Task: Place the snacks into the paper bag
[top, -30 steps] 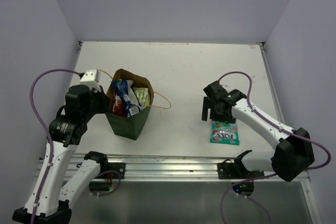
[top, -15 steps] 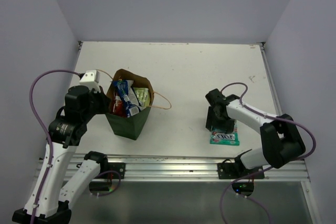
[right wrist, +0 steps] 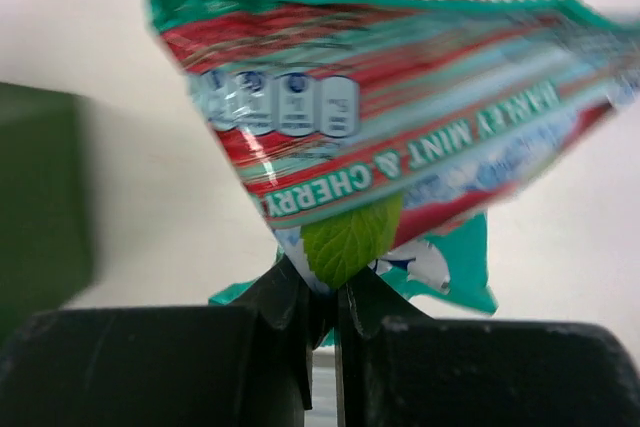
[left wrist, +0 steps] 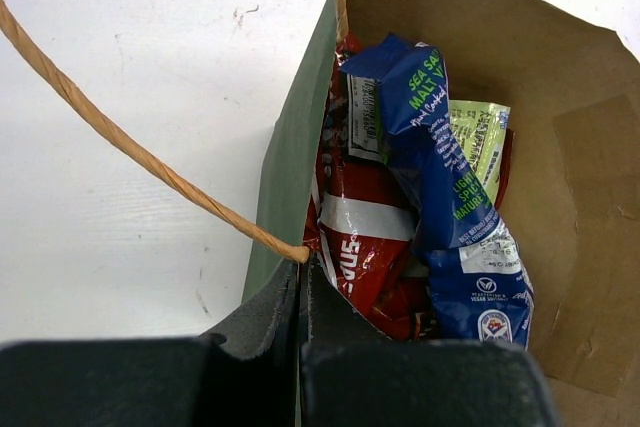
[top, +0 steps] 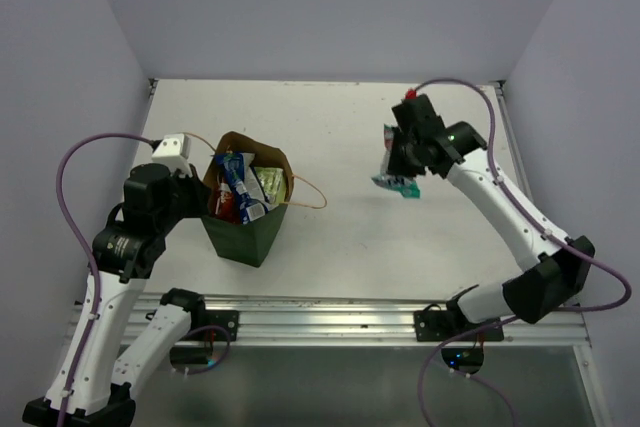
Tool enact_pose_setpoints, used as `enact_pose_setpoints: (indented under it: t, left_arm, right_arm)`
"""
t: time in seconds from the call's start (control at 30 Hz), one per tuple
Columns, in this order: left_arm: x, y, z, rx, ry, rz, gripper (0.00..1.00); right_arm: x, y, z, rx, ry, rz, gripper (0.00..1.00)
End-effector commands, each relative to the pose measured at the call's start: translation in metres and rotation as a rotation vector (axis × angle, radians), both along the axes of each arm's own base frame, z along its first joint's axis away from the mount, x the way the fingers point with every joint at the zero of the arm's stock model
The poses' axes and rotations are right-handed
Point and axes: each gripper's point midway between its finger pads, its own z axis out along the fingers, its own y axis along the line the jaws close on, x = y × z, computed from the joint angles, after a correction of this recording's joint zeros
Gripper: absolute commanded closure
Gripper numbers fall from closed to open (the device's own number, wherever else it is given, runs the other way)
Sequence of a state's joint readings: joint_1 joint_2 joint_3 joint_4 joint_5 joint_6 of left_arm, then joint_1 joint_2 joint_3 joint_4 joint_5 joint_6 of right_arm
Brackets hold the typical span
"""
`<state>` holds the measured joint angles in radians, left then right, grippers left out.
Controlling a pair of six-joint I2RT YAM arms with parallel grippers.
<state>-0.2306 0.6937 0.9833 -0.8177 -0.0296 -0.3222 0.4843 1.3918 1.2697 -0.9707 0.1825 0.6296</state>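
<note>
Top external view: the right end effector (top: 402, 152) is clenched on the middle of the teal-pink packet (top: 396, 181). The packet hangs in the air above the counter (top: 350, 117), well apart from the paper bag (top: 243, 239). The left end effector (left wrist: 300, 282) is pinched shut on the bag's wall and steadies it.

I think the grip is only on the bunched middle, so the glossy packet may slip or swing on the way. The bag's mouth is also crowded. The red chip bag (left wrist: 365, 247), the blue-white packet (left wrist: 445, 187) and the pale green packet (left wrist: 480, 142) stand high, so the new one may catch on them or on the string handle (top: 310, 195) and fall outside.

The right wrist view is blurred, and the bag is only a green smear there. I cannot find any orange packet; the bottom of the bag is hidden.
</note>
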Motion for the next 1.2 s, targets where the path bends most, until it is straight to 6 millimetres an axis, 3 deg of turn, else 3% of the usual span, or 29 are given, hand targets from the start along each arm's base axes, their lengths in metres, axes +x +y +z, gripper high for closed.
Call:
enact_pose_setpoints:
  t: [0.0,0.03,0.07,0.17,0.2,0.23,0.27,0.33,0.37,0.47,0.57,0.7,0.77,0.9,1.03,1.17]
  left_arm:
    - [0.002,-0.007,0.002,-0.015,-0.017,-0.028,1.00]
    - [0.002,-0.007,0.002,-0.017,-0.017,-0.027,1.00]
    - [0.002,-0.007,0.002,-0.016,-0.017,-0.029,1.00]
    - [0.002,-0.006,0.003,-0.015,-0.019,-0.024,1.00]
    - [0.001,-0.006,0.003,-0.016,-0.022,-0.024,1.00]
    - [0.001,-0.005,0.004,-0.013,-0.023,-0.022,1.00]
    - [0.001,-0.005,0.003,-0.013,-0.020,-0.022,1.00]
    - [0.001,-0.005,0.004,-0.012,-0.021,-0.020,1.00]
    - [0.001,-0.004,0.006,-0.013,-0.026,-0.018,1.00]
    - [0.001,-0.003,0.006,-0.006,-0.024,-0.015,1.00]
    - [0.001,-0.003,0.005,-0.005,-0.023,-0.015,1.00]
    - [0.001,-0.003,0.002,-0.005,-0.017,-0.016,1.00]
    - [0.001,-0.003,0.002,-0.007,-0.019,-0.015,1.00]
    - [0.000,-0.003,0.002,-0.007,-0.019,-0.015,1.00]
    - [-0.001,-0.002,0.003,-0.001,-0.022,-0.011,1.00]
    - [0.000,-0.002,0.002,-0.003,-0.022,-0.014,1.00]
  right_arm:
    - [0.027,0.061,0.128,0.156,-0.275,0.205,1.00]
    - [0.037,0.084,0.129,0.148,-0.260,0.255,1.00]
    - [0.030,0.115,0.179,0.205,-0.351,0.349,1.00]
    - [0.027,0.183,0.220,0.348,-0.392,0.494,1.00]
    - [0.014,0.213,0.224,0.404,-0.375,0.566,1.00]
    - [0.001,0.234,0.244,0.507,-0.380,0.625,1.00]
    - [0.001,0.260,0.231,0.535,-0.341,0.663,1.00]
    - [-0.027,0.295,0.228,0.606,-0.295,0.759,1.00]
    - [-0.040,0.317,0.217,0.626,-0.261,0.793,1.00]
    - [-0.071,0.348,0.198,0.673,-0.177,0.864,1.00]
    - [-0.095,0.361,0.187,0.676,-0.124,0.906,1.00]
    - [-0.108,0.362,0.174,0.644,-0.089,0.914,1.00]
    - [-0.107,0.358,0.156,0.597,-0.062,0.896,1.00]
    - [-0.088,0.340,0.127,0.431,-0.067,0.801,1.00]
    - [-0.073,0.320,0.120,0.301,-0.091,0.740,1.00]
    - [-0.068,0.309,0.099,0.215,-0.062,0.721,1.00]
